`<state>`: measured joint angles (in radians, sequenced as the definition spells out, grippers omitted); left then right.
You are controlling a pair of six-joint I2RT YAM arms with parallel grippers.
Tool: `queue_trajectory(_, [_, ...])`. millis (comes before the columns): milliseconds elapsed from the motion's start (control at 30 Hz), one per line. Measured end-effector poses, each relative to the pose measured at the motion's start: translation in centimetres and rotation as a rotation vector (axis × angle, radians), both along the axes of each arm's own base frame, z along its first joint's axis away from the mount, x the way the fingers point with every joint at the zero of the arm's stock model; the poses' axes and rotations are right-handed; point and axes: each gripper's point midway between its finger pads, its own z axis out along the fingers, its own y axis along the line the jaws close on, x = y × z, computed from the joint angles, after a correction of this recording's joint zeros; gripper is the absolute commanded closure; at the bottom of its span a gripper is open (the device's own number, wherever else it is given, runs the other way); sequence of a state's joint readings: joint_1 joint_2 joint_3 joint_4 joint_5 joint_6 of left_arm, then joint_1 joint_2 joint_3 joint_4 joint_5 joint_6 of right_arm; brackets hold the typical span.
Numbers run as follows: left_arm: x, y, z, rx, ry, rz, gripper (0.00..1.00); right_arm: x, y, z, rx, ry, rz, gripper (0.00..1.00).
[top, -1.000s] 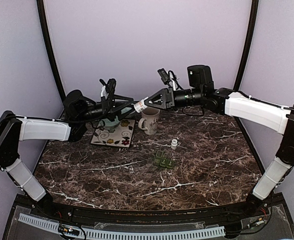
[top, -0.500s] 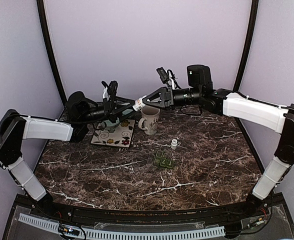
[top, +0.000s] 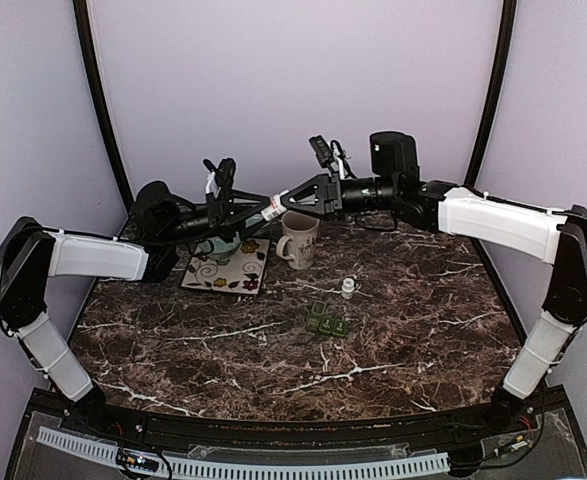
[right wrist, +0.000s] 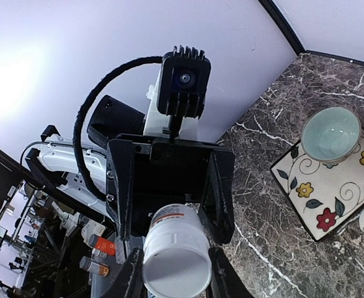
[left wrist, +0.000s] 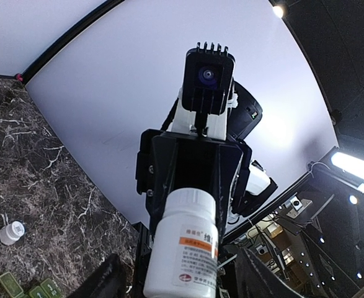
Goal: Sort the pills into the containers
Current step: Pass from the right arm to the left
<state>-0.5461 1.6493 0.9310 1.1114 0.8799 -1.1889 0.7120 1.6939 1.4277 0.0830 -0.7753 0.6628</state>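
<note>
The right hand (top: 290, 200) clamps one end of the white orange-labelled plastic pill bottle (left wrist: 185, 248) in mid-air near the white ceramic mug (top: 298, 241), while the partly open left hand (top: 262, 209) straddles its other end.

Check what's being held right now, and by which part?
Held mid-air: the white pill bottle. The right pincer grips one end; the left pincer straddles the other end, its fingers apparently not closed on it.

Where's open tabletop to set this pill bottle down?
Bare marble right of the cap and pill organizer, and the near strip in front of them. Crowded at the back: mug, bowl on the floral tile, with the held pill bottle above.
</note>
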Motion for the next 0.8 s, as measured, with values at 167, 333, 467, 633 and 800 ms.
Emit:
queue_trajectory(167, [0.0,-0.1,0.0,-0.001,0.000,-0.003,0.40,0.1,0.1,-0.2,0.005,0.008,0.006,1.00])
queue_trajectory(333, [0.1,-0.1,0.4,-0.008,-0.006,-0.005,0.43,0.5,0.2,-0.1,0.016,0.010,0.002,1.00])
queue_trajectory(467, [0.1,-0.1,0.6,-0.013,-0.009,-0.006,0.43,0.7,0.1,-0.1,0.027,0.011,-0.002,1.00])
queue_trajectory(633, [0.2,-0.2,0.4,-0.014,0.000,-0.009,0.39,1.0,0.2,-0.3,0.037,0.018,-0.007,1.00])
queue_trajectory(800, [0.2,-0.2,0.5,-0.017,0.002,-0.011,0.39,1.2,0.2,-0.3,0.045,0.024,-0.010,1.00])
